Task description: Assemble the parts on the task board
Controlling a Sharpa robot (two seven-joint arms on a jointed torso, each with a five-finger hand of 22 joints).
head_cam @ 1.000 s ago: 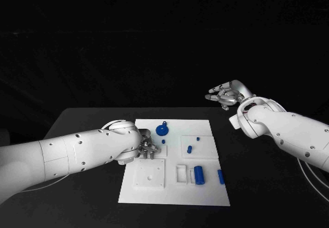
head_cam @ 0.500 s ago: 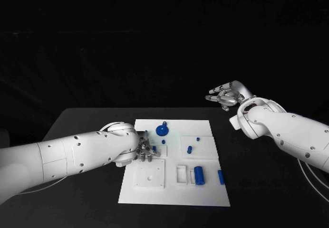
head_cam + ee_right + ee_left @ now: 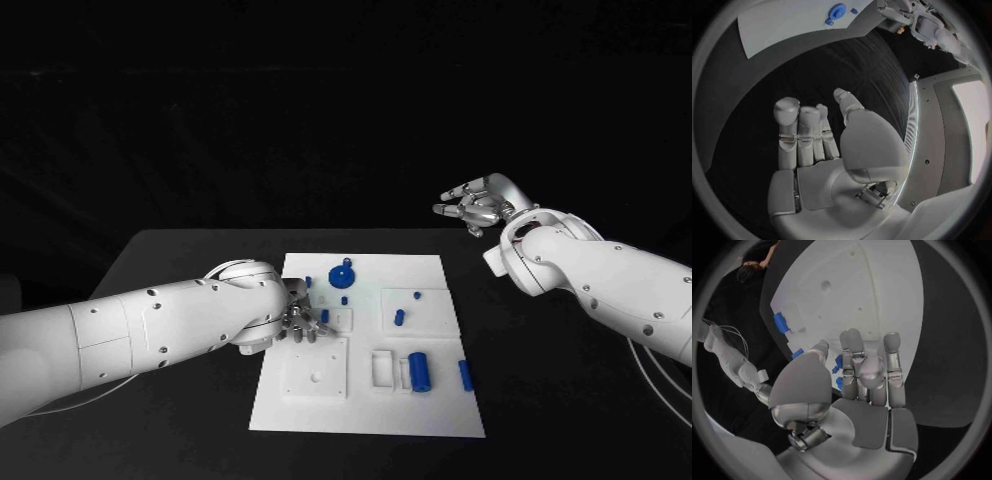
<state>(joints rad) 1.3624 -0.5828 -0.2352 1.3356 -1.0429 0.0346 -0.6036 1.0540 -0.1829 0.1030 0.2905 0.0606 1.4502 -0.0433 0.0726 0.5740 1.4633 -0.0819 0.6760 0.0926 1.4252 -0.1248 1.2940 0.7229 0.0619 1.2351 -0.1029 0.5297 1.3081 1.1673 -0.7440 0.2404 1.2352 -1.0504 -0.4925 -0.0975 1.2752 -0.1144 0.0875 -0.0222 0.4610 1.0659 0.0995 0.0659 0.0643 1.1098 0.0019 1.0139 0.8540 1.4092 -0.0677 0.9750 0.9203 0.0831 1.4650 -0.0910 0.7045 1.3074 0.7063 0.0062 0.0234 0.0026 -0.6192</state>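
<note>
The left hand's (image 3: 299,322) fingers (image 3: 856,352) are over the board (image 3: 433,405) at its left side, beside a small blue peg (image 3: 325,316); whether they pinch anything I cannot tell. The right hand (image 3: 477,203) hangs above the surface (image 3: 173,255), well off the board, its fingers (image 3: 787,131) slightly apart and curled, holding nothing. On the board lie a round blue knob (image 3: 342,275), a blue cylinder (image 3: 418,370) and a blue bar (image 3: 464,373)

left hand (image 3: 299,322) fingertips: contact with task board (image 3: 433,400) unclear | small blue part (image 3: 839,372) half hidden behind fingers
</note>
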